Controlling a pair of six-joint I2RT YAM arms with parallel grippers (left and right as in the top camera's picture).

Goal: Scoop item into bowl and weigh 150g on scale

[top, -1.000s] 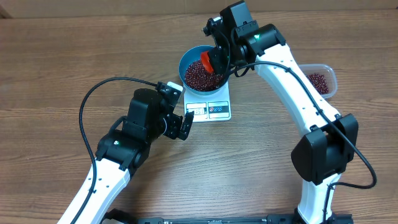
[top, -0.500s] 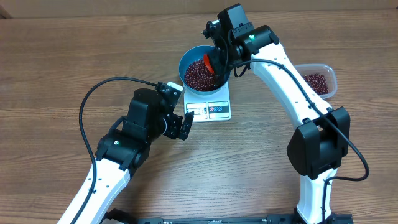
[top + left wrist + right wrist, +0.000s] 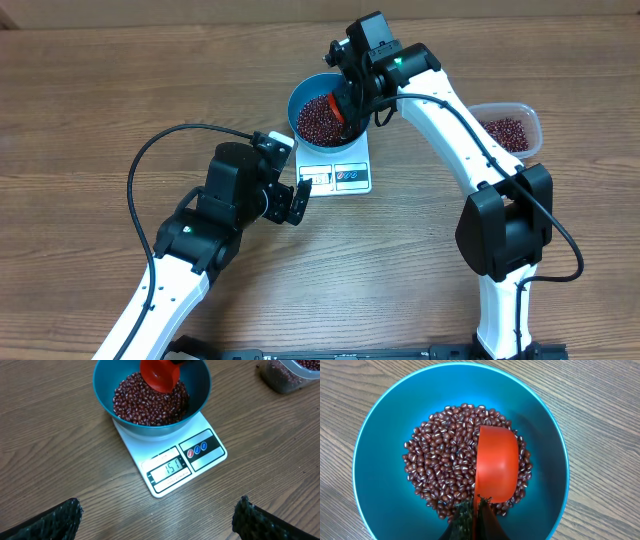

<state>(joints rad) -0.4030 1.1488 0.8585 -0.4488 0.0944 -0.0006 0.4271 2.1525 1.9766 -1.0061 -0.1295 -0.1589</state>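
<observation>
Right arm (image 3: 450,110) has lowered since a second ago, its scoop (image 3: 496,467) sinking into the beans (image 3: 440,465).
Right gripper (image 3: 476,517) is clamping the scoop at the bowl's (image 3: 375,430) 6 o'clock; the left wrist view is showing the scale (image 3: 172,467) reading 151, bowl sitting at its 12 o'clock, left gripper (image 3: 157,520) gaping wide.

Scale (image 3: 350,178): mid-table.
Bowl (image 3: 105,400): on the scale's rear half.
Beans (image 3: 315,120): heaped in the bowl.
Scoop (image 3: 495,465): held in my right gripper (image 3: 476,517), inside the bowl, on the beans.
Tub (image 3: 530,112): right of the scale, well apart, with more beans in it.
My left gripper (image 3: 297,200): before the scale's front-left corner.
</observation>
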